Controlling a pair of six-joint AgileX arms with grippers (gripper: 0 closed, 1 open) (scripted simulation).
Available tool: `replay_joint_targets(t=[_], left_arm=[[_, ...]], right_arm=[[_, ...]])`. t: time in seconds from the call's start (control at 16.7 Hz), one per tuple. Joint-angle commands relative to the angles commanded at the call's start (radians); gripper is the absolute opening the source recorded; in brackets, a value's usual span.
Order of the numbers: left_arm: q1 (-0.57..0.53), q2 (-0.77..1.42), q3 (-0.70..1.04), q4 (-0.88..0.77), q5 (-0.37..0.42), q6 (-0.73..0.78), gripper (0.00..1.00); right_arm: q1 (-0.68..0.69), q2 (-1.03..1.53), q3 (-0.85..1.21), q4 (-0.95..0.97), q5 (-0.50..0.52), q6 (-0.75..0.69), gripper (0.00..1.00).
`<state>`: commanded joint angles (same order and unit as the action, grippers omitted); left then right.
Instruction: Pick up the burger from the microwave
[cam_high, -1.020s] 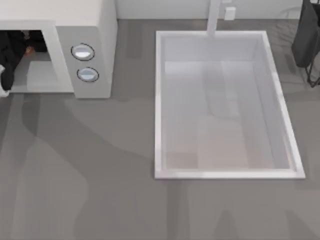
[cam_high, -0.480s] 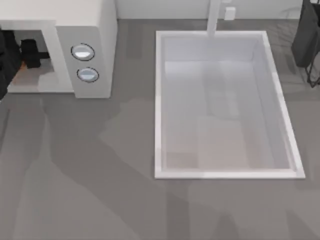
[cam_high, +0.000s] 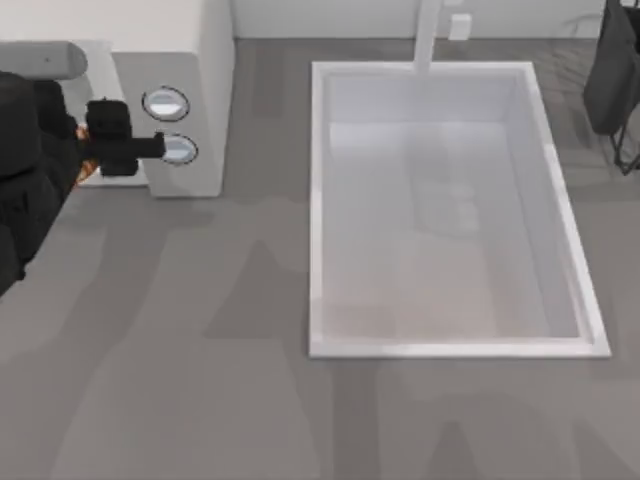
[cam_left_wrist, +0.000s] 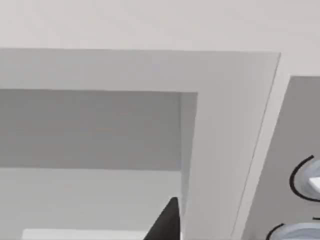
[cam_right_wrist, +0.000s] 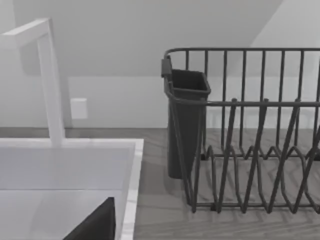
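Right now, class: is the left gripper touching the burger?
Cannot tell. In the top view the left gripper hides all but an orange sliver of the burger outside the microwave.

One microwave with two dials, one sink, one dish rack.

A large white rectangular sink basin sat sunk into the grey surface at the right half of the top view. A white faucet rose at the middle of its far rim, with a small white box (possibly a wall fitting) just beside it. A dark wire dish rack stood near the basin's far right corner, a dark cup-like holder hanging on its end.
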<state>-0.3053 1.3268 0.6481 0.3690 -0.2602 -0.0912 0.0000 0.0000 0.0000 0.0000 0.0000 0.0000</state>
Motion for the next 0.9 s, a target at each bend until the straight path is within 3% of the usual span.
replay_joint_targets(t=[0.36, 0.72, 0.9], left_arm=[[-0.074, -0.189, -0.18, -0.066, -0.072, -0.025, 0.0], [-0.067, -0.167, -0.183, -0.051, -0.071, -0.022, 0.0], [-0.073, -0.072, -0.205, 0.049, -0.074, -0.023, 0.0]], right_arm=[[0.0, 0.0, 0.0, 0.0, 0.0, 0.0, 1.0], [0.0, 0.0, 0.0, 0.0, 0.0, 0.0, 1.0], [0.0, 0.0, 0.0, 0.0, 0.0, 0.0, 1.0]])
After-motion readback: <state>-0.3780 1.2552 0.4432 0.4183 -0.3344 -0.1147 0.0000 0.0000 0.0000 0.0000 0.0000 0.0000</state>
